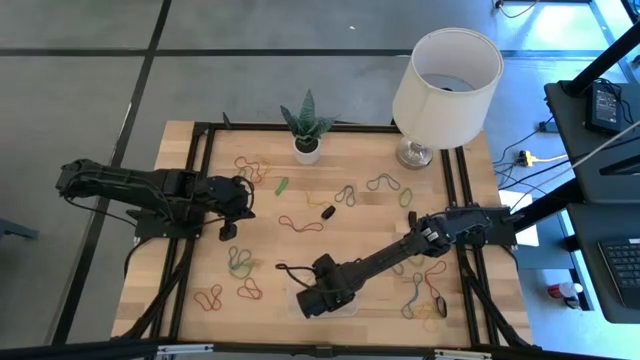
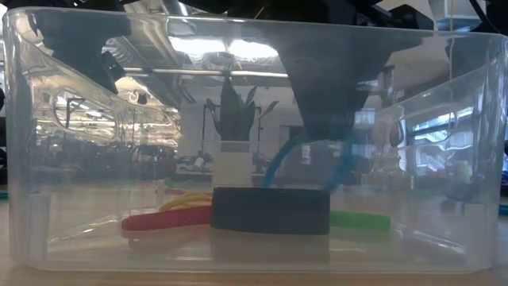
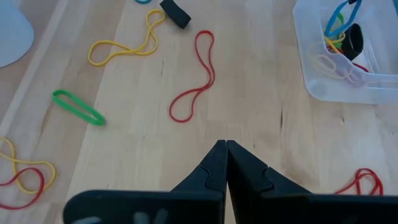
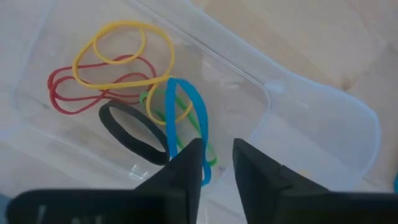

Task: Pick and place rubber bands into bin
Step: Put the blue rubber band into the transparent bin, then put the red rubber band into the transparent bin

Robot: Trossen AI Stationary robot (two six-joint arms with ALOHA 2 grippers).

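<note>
The clear bin (image 4: 267,93) stands near the table's front edge (image 1: 352,308). In it lie a yellow (image 4: 118,56), a red (image 4: 68,93), a green (image 4: 149,99) and a black rubber band (image 4: 127,130). My right gripper (image 4: 217,146) points down into the bin, open by a narrow gap. A blue band (image 4: 186,106) rises from the bin floor to its fingertips (image 2: 278,163). More bands lie loose on the wood, among them a red one (image 3: 196,81) and a green one (image 3: 78,107). My left gripper (image 3: 226,144) waits shut above the table's left middle (image 1: 238,200). My right gripper points down into the bin, and the blue band's upper end (image 4: 200,163) runs behind one fingertip (image 4: 186,165). Whether the band still hangs on that finger or only leans against it, I cannot tell. The band's lower loop (image 4: 180,84) rests on the bands in the bin.
A white plant pot (image 1: 307,148) and a lamp with a white shade (image 1: 445,85) stand along the far edge. A small solid black piece (image 1: 327,212) lies mid-table. Loose bands are scattered front left (image 1: 210,297) and front right (image 1: 428,300).
</note>
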